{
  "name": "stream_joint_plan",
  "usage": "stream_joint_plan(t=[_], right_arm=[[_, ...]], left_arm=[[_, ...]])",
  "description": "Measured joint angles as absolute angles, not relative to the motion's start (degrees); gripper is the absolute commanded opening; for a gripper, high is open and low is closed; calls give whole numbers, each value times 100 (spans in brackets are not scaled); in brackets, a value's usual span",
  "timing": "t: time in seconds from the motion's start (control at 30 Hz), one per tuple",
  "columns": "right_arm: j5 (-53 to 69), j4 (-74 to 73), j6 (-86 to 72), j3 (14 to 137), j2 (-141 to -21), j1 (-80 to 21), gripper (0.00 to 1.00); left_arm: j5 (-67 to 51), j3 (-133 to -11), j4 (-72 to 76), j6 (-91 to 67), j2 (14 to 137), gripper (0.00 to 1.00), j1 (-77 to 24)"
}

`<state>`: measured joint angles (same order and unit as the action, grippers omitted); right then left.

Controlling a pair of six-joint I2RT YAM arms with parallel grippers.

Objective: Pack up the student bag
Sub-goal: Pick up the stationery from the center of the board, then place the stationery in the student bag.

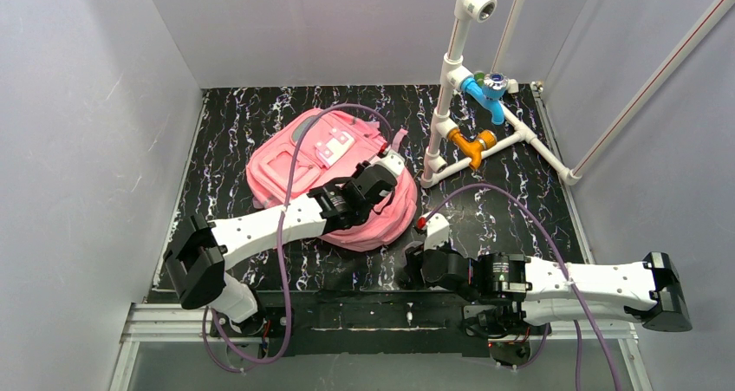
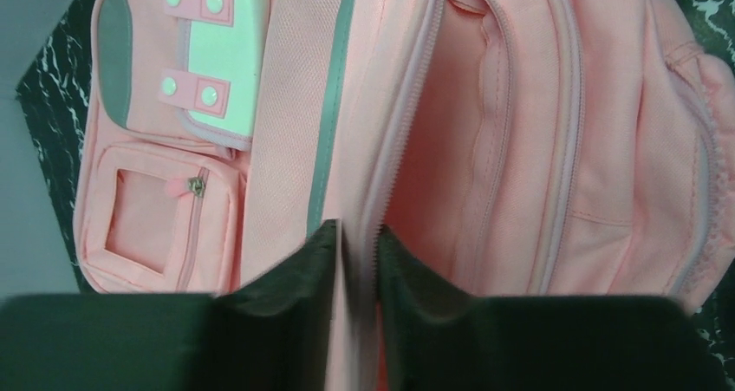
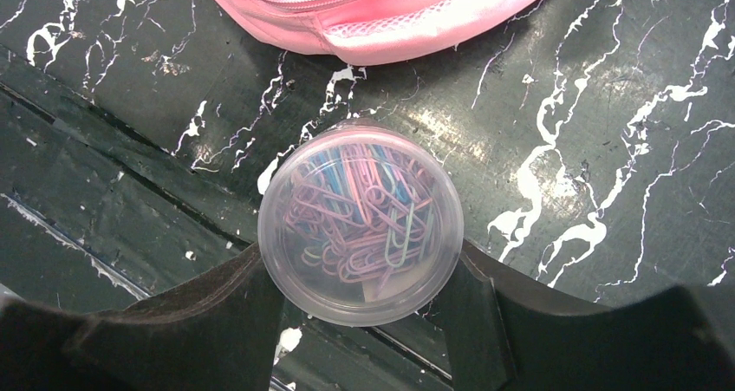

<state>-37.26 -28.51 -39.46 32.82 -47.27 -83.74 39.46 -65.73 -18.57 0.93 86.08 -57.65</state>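
Currently, student bag (image 1: 286, 170): lying flat on the bench (image 1: 529, 209), front pockets up, left of centre.
Left end effector (image 2: 357, 235): over the bag, fingers nearly together with a pink zipper edge in the gap; clamped or not, cannot tell.
Right end effector (image 3: 360, 274): clamped on a round clear paper-clip case (image 3: 360, 218), near the bag's edge.
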Motion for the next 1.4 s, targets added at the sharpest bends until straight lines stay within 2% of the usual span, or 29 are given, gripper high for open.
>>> stream_joint_plan(t=[0.23,0.4,0.53,0.77,0.83,0.97,1.07,1.13,1.27,1.4], right_arm=[[-3728,-2556,-3573,3573,-5026,-8374,25],[-3662,-2091,-2853,4545,-5927,-8237,22],[-2980,-1428,-2324,5113,-6504,-7363,20],[-1973,-733,-1660,5627,-7470,-6403,26],[-1704,-683,-1522,5758,-7756,-6294,30],[-1339,-580,-1197,5878,-8272,-6125,49],[-1157,-491,-991,5951,-8525,-5981,74],[-1066,-491,-864,6123,-8720,-5911,85],[-945,-471,-753,6276,-8844,-5793,95],[-856,-445,-766,6239,-8753,-5789,93]], left_arm=[[3736,-6569,-1925,141,8517,0,-5712],[2915,-6375,-2060,-224,7627,0,-5308],[2368,-6182,-2171,-506,6886,0,-4960],[1750,-5946,-2276,-788,6523,0,-4748],[1636,-5872,-2248,-860,6462,0,-4705],[1444,-5863,-2224,-972,6407,0,-4593],[1319,-5857,-2220,-1052,6399,0,-4547],[1278,-5854,-2222,-1098,6399,0,-4543],[1251,-5798,-2198,-1170,6351,0,-4488],[1214,-5752,-2174,-1240,6305,0,-4480]])
